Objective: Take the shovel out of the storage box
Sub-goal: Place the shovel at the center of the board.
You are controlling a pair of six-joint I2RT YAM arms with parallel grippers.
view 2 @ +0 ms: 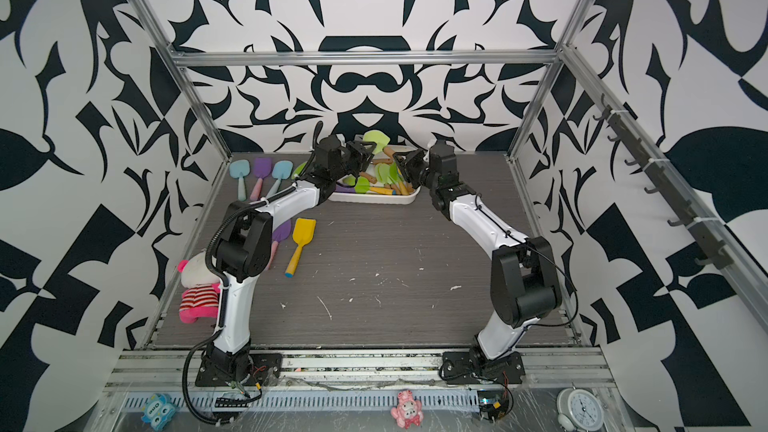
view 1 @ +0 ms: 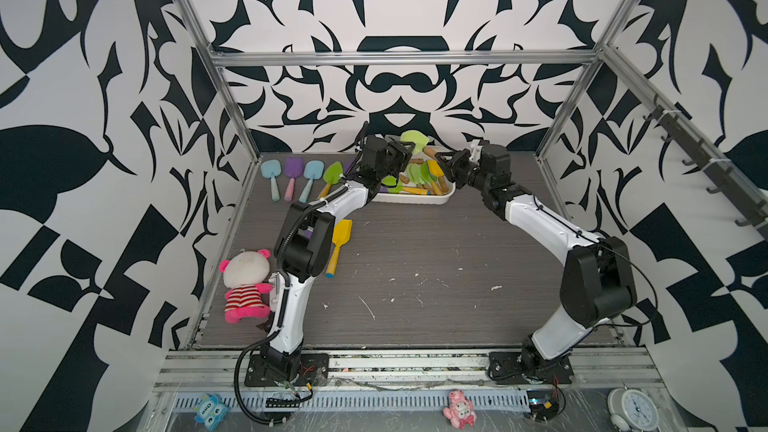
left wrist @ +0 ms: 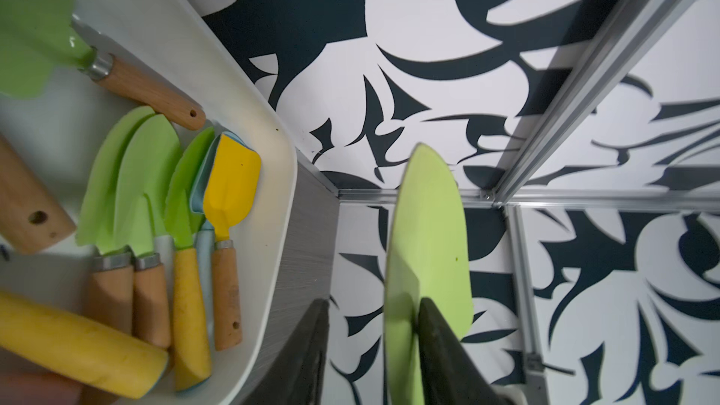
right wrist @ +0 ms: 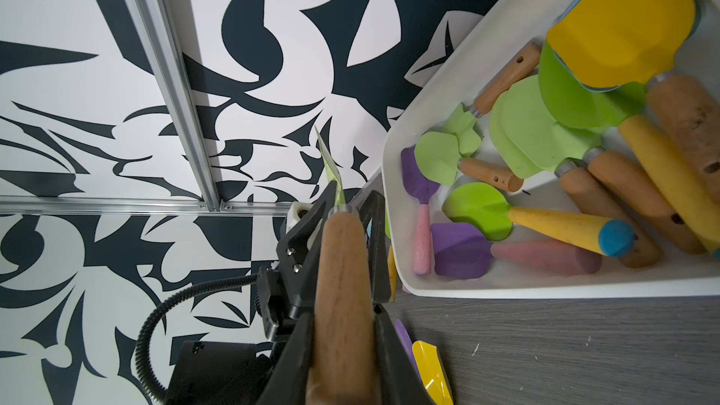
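Observation:
The white storage box (view 1: pixel 415 201) (view 2: pixel 374 200) stands at the back of the table, with several shovels lying in it. Above its far side hangs a shovel (view 1: pixel 415 141) (view 2: pixel 376 139) with a light green blade and a wooden handle (right wrist: pixel 343 286). My right gripper (view 1: pixel 442 158) (right wrist: pixel 343 313) is shut on that handle. My left gripper (view 1: pixel 406 150) (left wrist: pixel 372 301) straddles the blade's edge. One of its fingers (left wrist: pixel 432 329) touches the blade (left wrist: pixel 428 227), while a gap separates the blade from the other finger (left wrist: pixel 311 344).
Blue, purple and green shovels (view 1: pixel 293 172) lie in a row at the back left. A yellow shovel (view 1: pixel 341 238) lies beside the left arm's elbow. A plush toy (view 1: pixel 245 284) sits at the left edge. Metal frame posts (view 1: pixel 232 101) stand at the back corners.

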